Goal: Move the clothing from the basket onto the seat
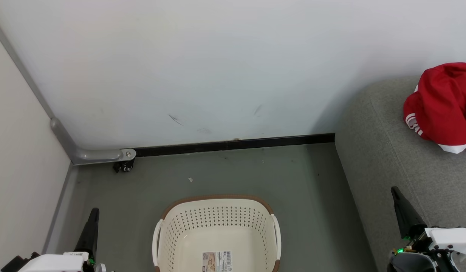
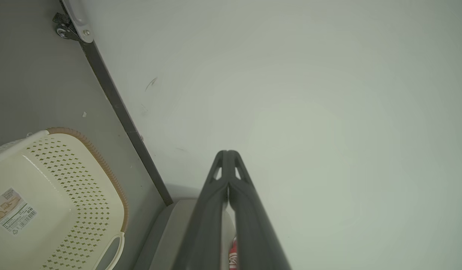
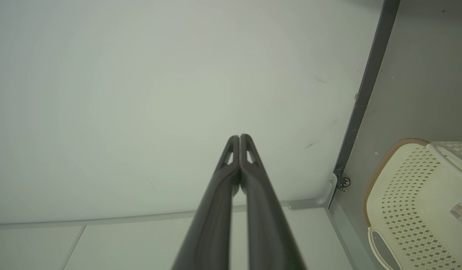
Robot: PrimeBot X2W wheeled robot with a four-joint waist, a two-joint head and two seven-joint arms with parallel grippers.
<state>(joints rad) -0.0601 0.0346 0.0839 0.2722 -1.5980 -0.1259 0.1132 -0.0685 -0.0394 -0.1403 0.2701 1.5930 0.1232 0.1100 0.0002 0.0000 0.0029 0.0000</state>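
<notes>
clothing [image 1: 440, 107]: 1 heap on seat [image 1: 387, 151]
basket [image 1: 217, 217]: 1, grey floor [image 1: 255, 173]
left claw [image 1: 94, 210], right claw [image 1: 394, 190]: closed, empty
wall [image 1: 217, 68]: white

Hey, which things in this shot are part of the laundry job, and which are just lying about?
Part of the job:
- red clothing, lying on the grey seat
- cream basket, standing on the floor

Just lying about:
- small castor wheel by the wall
- grey metal rail above it
- white scrap on the floor
</notes>
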